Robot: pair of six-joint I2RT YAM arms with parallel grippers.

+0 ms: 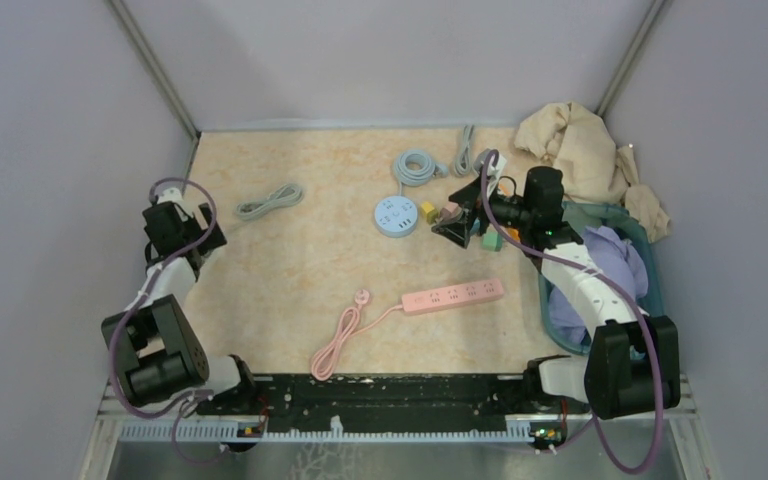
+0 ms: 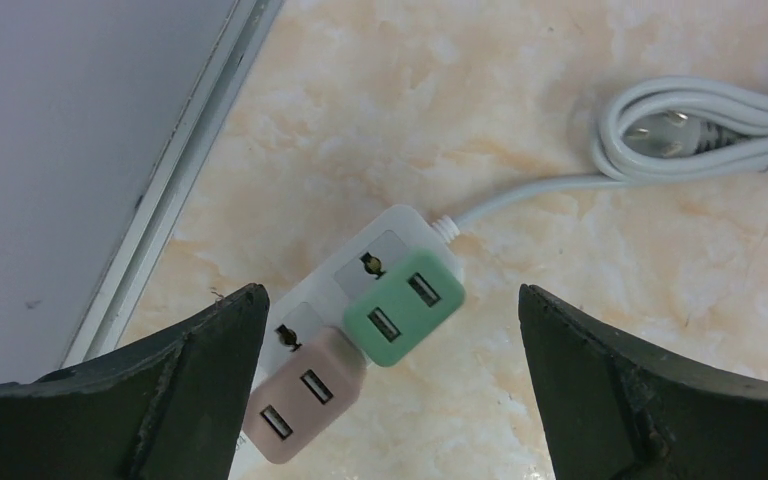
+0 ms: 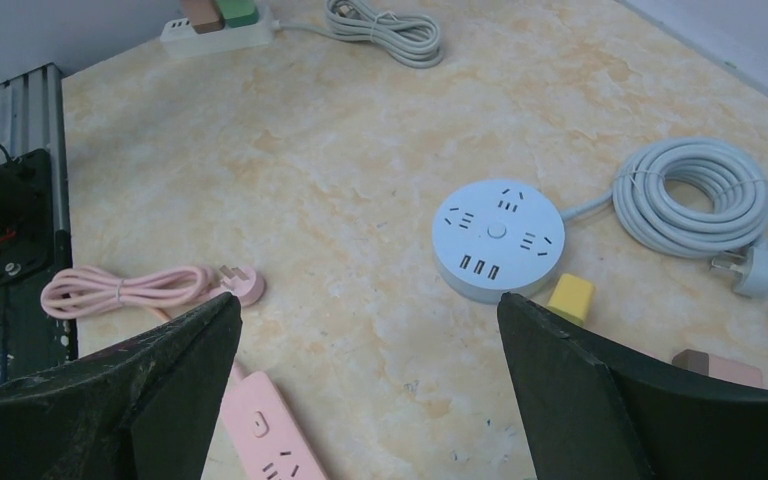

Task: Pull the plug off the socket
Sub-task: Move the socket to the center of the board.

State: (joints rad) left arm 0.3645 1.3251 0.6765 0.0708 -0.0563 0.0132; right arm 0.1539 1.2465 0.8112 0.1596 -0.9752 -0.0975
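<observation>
Left fingers (image 2: 210,390) loom dark in the bottom corners of the left wrist view, spread wide, nothing pinched between them. The left gripper (image 2: 388,295) is open and hangs right over the white socket (image 2: 385,235). That socket lies slanted at centre frame, a green plug (image 2: 403,306) seated in it and a pink plug (image 2: 300,400) beside it at lower left, close by the left finger. Its white cord (image 2: 700,125) runs off to a tied bundle at upper right.

Over to the right wrist view: the right gripper (image 3: 368,300) gapes too, holding nothing, above the table (image 3: 360,150). A blue round socket (image 3: 498,240) sits right of centre, a yellow cube (image 3: 571,297) just beside its lower edge, a grey coil (image 3: 690,200) further right. A pink strip (image 3: 265,435) shows at the bottom and its pink cord (image 3: 120,290) is bundled at left. The white socket shows small in the upper left corner there.
</observation>
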